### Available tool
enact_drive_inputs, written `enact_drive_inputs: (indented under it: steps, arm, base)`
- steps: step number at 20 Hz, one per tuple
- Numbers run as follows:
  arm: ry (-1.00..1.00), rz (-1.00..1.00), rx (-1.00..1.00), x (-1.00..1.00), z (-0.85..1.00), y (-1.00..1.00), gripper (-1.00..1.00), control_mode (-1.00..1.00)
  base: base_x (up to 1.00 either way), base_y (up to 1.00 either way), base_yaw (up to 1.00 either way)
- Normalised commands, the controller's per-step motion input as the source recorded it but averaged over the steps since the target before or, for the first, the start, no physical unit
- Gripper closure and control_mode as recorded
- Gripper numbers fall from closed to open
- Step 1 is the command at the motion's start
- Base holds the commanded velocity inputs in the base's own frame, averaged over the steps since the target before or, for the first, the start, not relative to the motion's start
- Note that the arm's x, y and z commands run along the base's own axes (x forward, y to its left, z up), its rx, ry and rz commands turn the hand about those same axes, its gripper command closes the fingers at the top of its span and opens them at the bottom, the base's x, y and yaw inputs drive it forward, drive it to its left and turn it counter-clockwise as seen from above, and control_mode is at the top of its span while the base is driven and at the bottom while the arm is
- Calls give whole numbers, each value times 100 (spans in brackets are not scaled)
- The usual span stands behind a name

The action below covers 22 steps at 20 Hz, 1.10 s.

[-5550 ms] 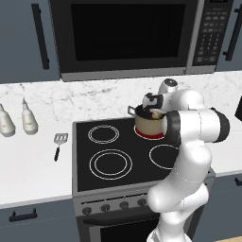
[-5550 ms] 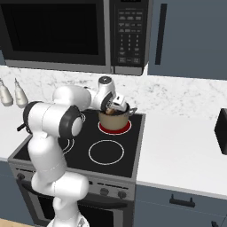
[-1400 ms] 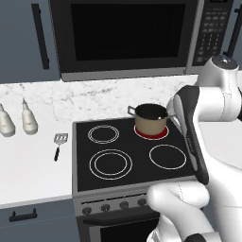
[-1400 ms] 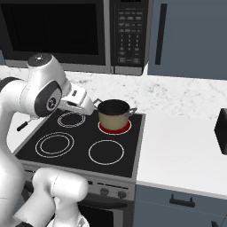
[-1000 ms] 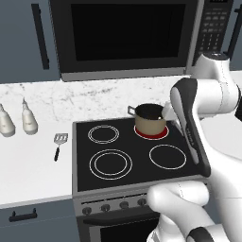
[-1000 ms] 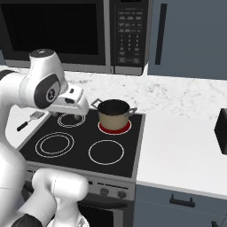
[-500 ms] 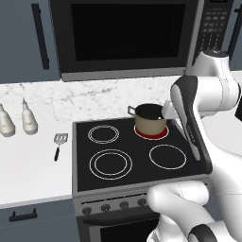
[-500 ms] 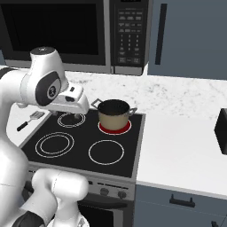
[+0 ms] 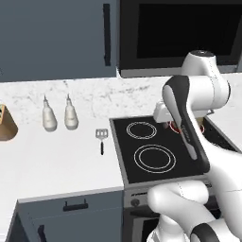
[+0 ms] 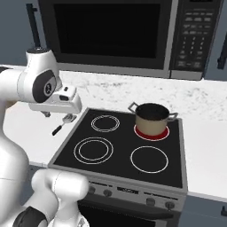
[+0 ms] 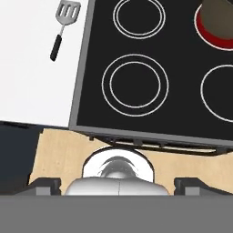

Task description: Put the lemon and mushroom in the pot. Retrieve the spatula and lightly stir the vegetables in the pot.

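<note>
Up high, the pincer looks straight down over the stove's front edge with its jaws spread wide apart and nothing between them. From the hand view, the spatula lies at eleven o'clock on the white desk, head away and black handle toward the front, just beside the black cooktop. At one o'clock, the pot stands upright on the glowing red burner, well apart from the spatula. Two pale bottles stand by the wall, left of the spatula.
</note>
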Motion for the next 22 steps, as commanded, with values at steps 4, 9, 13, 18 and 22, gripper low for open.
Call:
enact_drive_inputs:
  steps: [4, 9, 13, 18, 22]
  arm:
    - [0, 0, 0, 0, 0, 0, -100, 100]
    - [0, 0, 0, 0, 0, 0, -100, 100]
    - [1, 0, 0, 0, -5, 0, -100, -100]
    - [0, -4, 0, 33, -56, 22, -100, -100]
    - [0, -8, 2, 45, -59, 19, -100, -100]
  base:
    - [0, 94, 0]
    - [0, 27, 0]
    - [0, 0, 0]
    - [0, 0, 0]
    - [0, 0, 0]
